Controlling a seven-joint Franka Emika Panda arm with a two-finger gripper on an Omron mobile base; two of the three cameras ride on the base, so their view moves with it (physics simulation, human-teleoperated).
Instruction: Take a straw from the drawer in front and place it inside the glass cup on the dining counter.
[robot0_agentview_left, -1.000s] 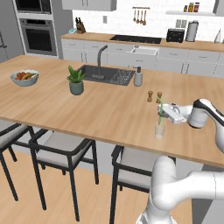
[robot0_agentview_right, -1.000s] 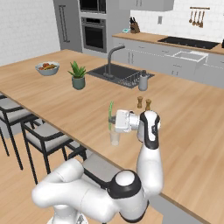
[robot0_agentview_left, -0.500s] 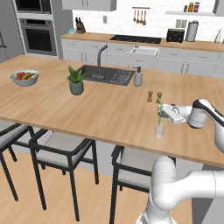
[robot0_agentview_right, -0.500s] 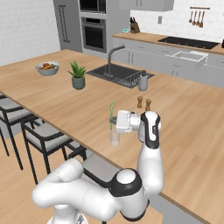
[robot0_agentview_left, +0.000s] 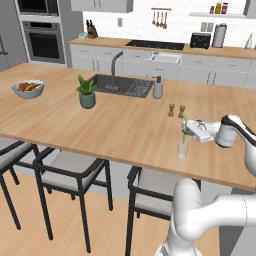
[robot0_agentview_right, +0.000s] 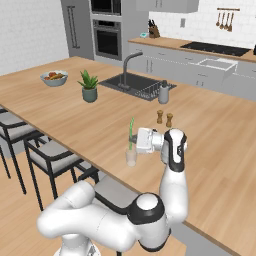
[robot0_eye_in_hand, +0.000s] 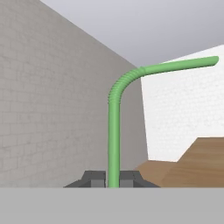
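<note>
Meanwhile, little separates this moment from the frames of a second ago: the white arm reaches out level over the long light wooden table (robot0_agentview_left: 100, 125) just as before, and the thin bright green straw (robot0_agentview_left: 184, 129) looks to sit a shade lower over the small clear glass cup (robot0_agentview_left: 183, 149), though the shift is too slight to be sure of. The base has not driven; the whole scene sits where it sat.

The tool (robot0_eye_in_hand: 113, 179) is pressed together on the straw, its two dark fingers (robot0_eye_in_hand: 93, 178) pinching the stem from either side in the hand view. From that pinch the straw (robot0_eye_in_hand: 114, 131) rises straight, reaches a ribbed bend, and then turns off to the side as a smooth plain tube ending in a cut tip.

In the left base view the straw stands nearly upright with its lower end down at the cup's mouth; whether it reaches inside the glass cannot be told. In the right base view the straw (robot0_agentview_right: 131, 134) stands over the cup (robot0_agentview_right: 131, 157) in the same way, with the tool (robot0_agentview_right: 136, 140) just beside it. The cup stands on the table near its front edge, near two small brown shakers (robot0_agentview_left: 176, 110) and well apart from the black sink (robot0_agentview_left: 120, 85).
</note>
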